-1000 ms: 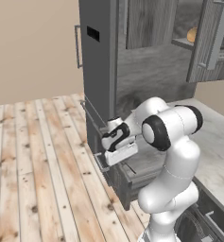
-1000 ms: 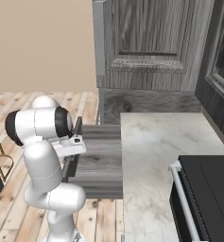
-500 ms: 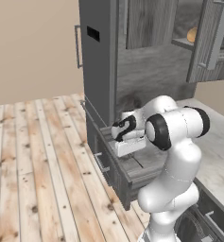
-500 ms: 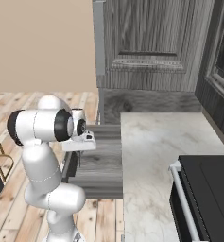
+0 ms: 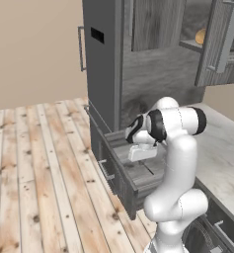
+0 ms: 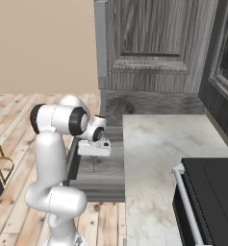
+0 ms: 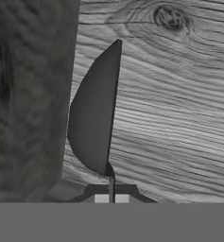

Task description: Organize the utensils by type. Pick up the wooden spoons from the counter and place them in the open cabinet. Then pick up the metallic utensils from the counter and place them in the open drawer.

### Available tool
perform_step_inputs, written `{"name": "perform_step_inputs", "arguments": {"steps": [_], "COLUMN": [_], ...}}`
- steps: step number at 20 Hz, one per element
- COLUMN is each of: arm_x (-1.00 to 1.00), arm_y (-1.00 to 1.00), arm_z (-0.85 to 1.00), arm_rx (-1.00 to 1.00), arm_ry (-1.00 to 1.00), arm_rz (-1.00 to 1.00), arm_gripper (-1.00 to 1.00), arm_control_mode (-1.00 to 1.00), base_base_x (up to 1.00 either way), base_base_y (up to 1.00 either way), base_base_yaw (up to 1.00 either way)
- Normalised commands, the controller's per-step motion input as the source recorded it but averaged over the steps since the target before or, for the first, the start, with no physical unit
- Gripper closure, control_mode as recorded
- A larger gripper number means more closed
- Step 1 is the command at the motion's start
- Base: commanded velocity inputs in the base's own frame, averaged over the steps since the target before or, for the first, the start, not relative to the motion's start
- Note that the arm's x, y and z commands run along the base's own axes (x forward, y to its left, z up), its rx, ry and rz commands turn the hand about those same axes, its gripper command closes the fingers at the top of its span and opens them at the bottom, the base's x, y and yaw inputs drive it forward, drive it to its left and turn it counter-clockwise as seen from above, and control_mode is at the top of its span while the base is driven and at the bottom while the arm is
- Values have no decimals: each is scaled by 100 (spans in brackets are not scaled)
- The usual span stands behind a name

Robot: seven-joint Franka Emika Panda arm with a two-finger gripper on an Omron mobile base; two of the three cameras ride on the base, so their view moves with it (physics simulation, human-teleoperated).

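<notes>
here the drawer [image 6: 98, 168] stands open, dark grey wood-grain.

Your arm folds at the elbow, wrist bent downward; your claw [image 7: 111, 188] is closed, pointing down.

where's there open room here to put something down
The marbled counter lies bare from the wall cabinet's base forward to the black stove corner. The open drawer floor shows free wood toward its front; its back half is crowded by the arm and the shut tool hanging over it.
</notes>
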Motion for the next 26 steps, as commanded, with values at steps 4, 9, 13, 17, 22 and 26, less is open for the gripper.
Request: {"name": "perform_step_inputs", "arguments": {"steps": [4, 9, 13, 17, 22, 26], "arm_x": [38, 40, 44, 61, 50, 29], "arm_y": [1, 6, 27, 14, 2, 0], "arm_z": [-45, -59, -54, -53, -42, -23], "arm_rx": [5, 0, 0, 0, 0, 0], "arm_ry": [0, 0, 0, 4, 2, 0], "arm_rz": [-1, -3, -4, -2, 0, 0], "arm_gripper": [100, 100, 100, 100, 100, -100], "arm_control_mode": [-100, -100, -100, -100, -100, -100], "base_base_x": [0, 0, 0, 0, 0, 0], "base_base_y": [0, 0, 0, 0, 0, 0], "base_base_yaw": [0, 0, 0, 0, 0, 0]}}
